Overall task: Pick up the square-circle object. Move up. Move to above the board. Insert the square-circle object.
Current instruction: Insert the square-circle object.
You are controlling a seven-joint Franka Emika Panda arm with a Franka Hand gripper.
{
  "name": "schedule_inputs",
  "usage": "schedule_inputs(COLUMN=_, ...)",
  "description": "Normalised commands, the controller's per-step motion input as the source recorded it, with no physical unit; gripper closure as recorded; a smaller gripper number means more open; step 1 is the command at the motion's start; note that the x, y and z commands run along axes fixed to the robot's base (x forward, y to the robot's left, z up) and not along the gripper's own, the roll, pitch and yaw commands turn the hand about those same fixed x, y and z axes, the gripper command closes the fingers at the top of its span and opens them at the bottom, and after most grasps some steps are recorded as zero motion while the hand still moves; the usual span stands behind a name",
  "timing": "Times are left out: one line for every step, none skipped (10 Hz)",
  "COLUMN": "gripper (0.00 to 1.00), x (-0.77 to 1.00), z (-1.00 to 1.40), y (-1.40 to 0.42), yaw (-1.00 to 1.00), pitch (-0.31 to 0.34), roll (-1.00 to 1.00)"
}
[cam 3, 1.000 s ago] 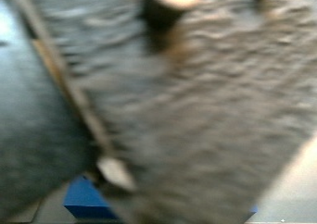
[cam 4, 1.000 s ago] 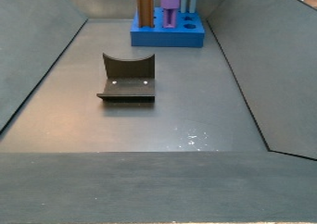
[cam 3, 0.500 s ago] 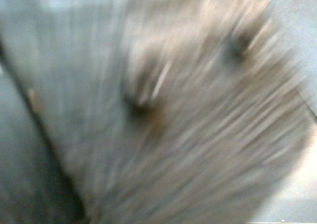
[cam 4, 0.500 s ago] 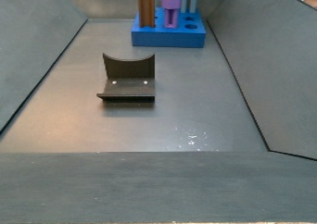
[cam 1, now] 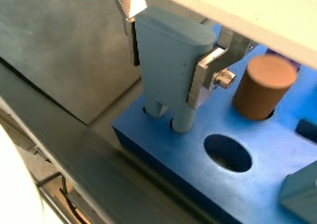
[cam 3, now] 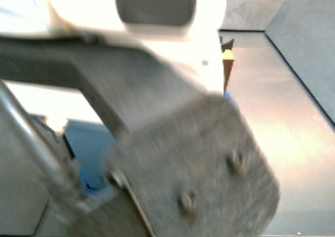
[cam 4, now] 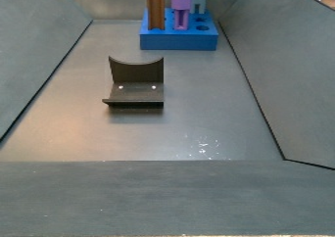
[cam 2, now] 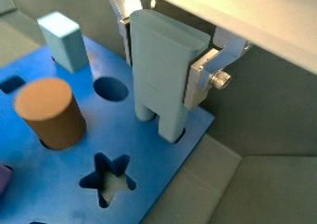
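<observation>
While the arm is seen sweeping across a side view, a grey blur half a second ago has been replaced by a white housing and a dark bolted plate, so a move over the board point(cam 3: 81, 153) is judged to have been made. In the far side view the blue board has shifted slightly to the right. The fixture point(cam 4: 135, 81) is found where it was, and the arm is not shown there at all.

And now the wrist views: the tool point(cam 2: 165, 68) is seen clamped on the square-circle object point(cam 2: 158, 44), its silver fingers point(cam 2: 202, 78) pressed flat against both sides. The object is held upright at the board's point(cam 2: 186, 149) edge, its lower end already met by a cut-out. Insertion is judged to be under way, though how deep it has gone cannot be told.

The count is taken:
- One board.
- One square-circle object, gripped.
- One brown cylinder point(cam 2: 50, 112), seated in the board.
- One pale cyan cube point(cam 2: 61, 39), standing at the board.
- One purple post point(cam 4: 182, 4), picked out at the far end.
- One fixture.
- Several open holes, a star point(cam 2: 109, 177) and a circle point(cam 2: 110, 87) among them.
</observation>
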Motion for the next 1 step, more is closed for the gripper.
schedule_inputs(gripper=1.00, x=0.00, z=0.00, y=0.00, yaw=0.00, pitch=0.000, roll=0.00)
